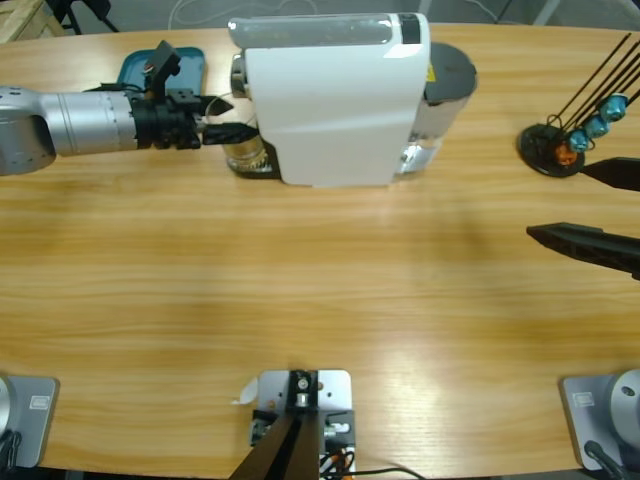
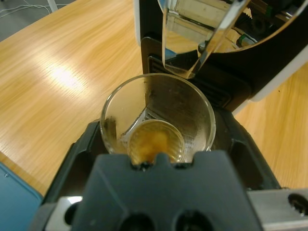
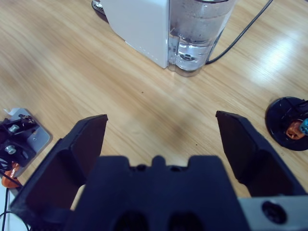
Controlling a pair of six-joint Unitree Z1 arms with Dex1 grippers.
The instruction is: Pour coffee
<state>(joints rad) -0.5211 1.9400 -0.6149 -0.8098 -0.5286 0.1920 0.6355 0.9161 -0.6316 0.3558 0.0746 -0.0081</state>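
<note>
Left gripper: jaws closed around a clear glass, one on either side of it.
Glass: upright on the black drip tray of the white coffee machine, under its spout.
Coffee: shallow amber-brown pool in the bottom of the glass.
Right gripper: jaws wide apart, holding nothing, above bare worktop, well apart from the machine.
Water tank: clear, at the machine's rear.
Capsule stand: black, near the right gripper, with blue and orange capsules.
Blue tray: behind the left arm.
</note>
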